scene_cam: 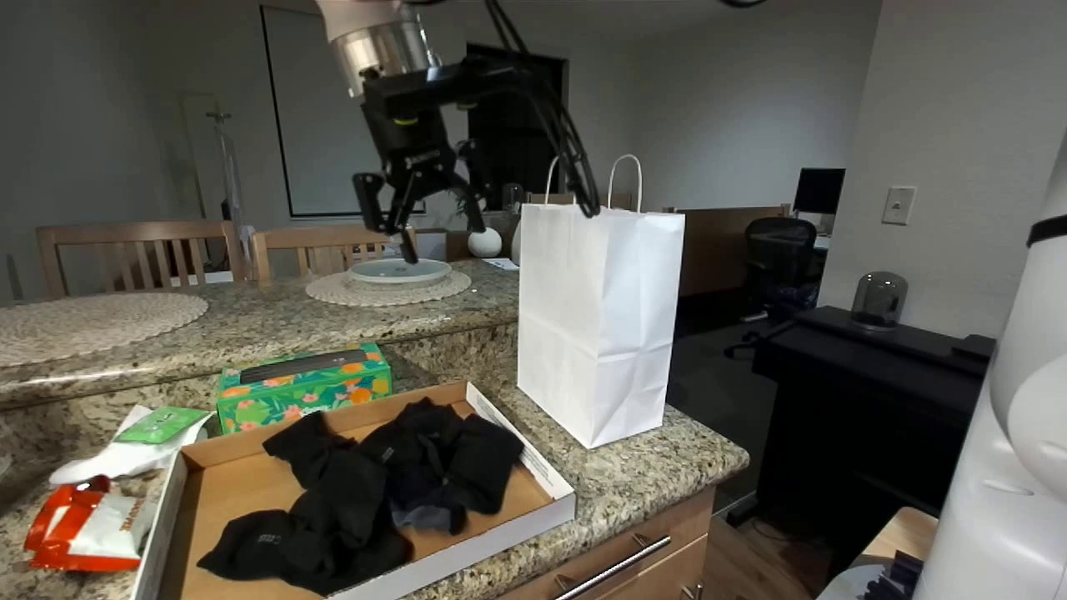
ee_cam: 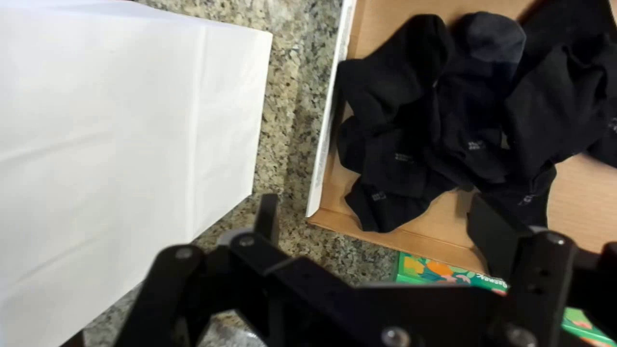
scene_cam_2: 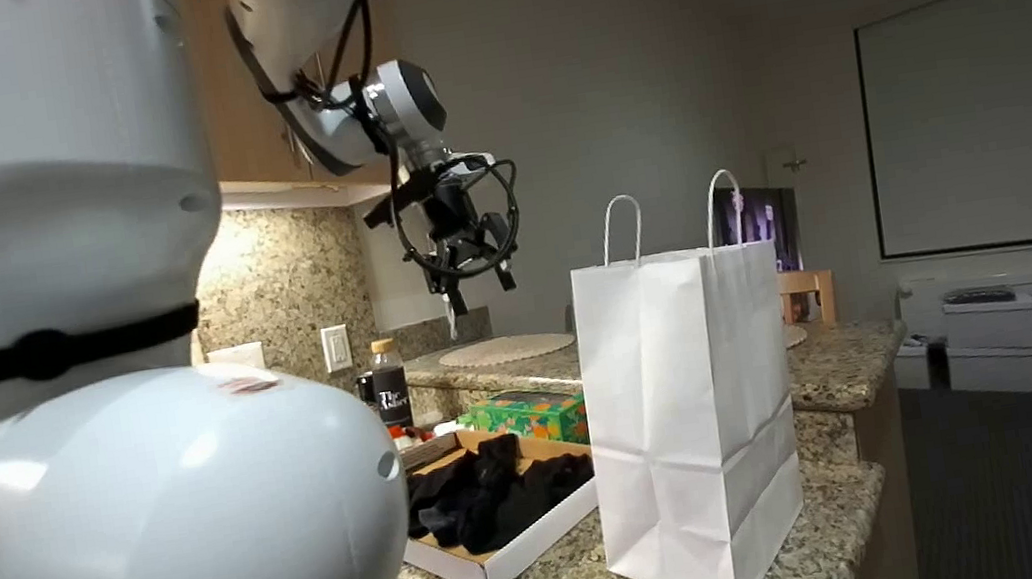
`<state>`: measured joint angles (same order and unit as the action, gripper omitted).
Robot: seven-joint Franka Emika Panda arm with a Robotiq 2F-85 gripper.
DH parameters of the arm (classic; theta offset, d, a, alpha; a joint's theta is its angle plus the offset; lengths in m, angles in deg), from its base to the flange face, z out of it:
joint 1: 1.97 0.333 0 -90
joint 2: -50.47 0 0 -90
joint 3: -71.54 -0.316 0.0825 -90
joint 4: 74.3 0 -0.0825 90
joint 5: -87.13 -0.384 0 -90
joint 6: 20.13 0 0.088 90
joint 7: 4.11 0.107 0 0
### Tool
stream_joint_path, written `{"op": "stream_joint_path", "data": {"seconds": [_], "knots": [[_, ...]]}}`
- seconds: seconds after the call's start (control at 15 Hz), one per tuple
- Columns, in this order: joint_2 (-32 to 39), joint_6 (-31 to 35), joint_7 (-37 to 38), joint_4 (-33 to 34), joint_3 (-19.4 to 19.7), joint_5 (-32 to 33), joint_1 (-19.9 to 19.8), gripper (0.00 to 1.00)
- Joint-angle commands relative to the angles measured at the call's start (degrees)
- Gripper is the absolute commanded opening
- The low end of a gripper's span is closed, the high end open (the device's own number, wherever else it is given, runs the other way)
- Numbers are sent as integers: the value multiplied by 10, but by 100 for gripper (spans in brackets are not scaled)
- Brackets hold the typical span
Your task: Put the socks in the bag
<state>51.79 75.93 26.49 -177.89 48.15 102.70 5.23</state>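
We see the gripper (ee_cam: pixel 373 218) high over the bench (scene_cam: pixel 635 468), its fingers (ee_cam: pixel 267 217) spread wide – lower down, the black socks (scene_cam: pixel 342 492) lie heaped in a shallow box (scene_cam: pixel 233 482), with a flowered carton (scene_cam: pixel 304 392) beside it – and near that box the white bag (scene_cam: pixel 596 325) stands upright
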Motion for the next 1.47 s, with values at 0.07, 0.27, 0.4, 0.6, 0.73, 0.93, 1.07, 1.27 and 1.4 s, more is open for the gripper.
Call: {"op": "stream_joint_path", "data": {"seconds": [0.07, 0.27, 0.4, 0.6, 0.73, 0.93, 1.07, 1.27, 1.4], "knots": [[162, 6, 43, 96, 41, -1, 81, 100], [206, -8, 101, 121, 73, 14, 146, 100], [204, 10, 78, 106, 86, -2, 152, 100], [213, 4, 88, 121, 90, 0, 165, 100], [203, 29, 41, 102, 88, 13, 166, 100], [183, 169, -3, 6, 80, -7, 162, 100], [171, 257, 12, -58, 81, -2, 174, 100], [161, 360, 22, -152, 85, 1, 184, 100], [161, 408, 5, -206, 89, -10, 176, 100]]}}
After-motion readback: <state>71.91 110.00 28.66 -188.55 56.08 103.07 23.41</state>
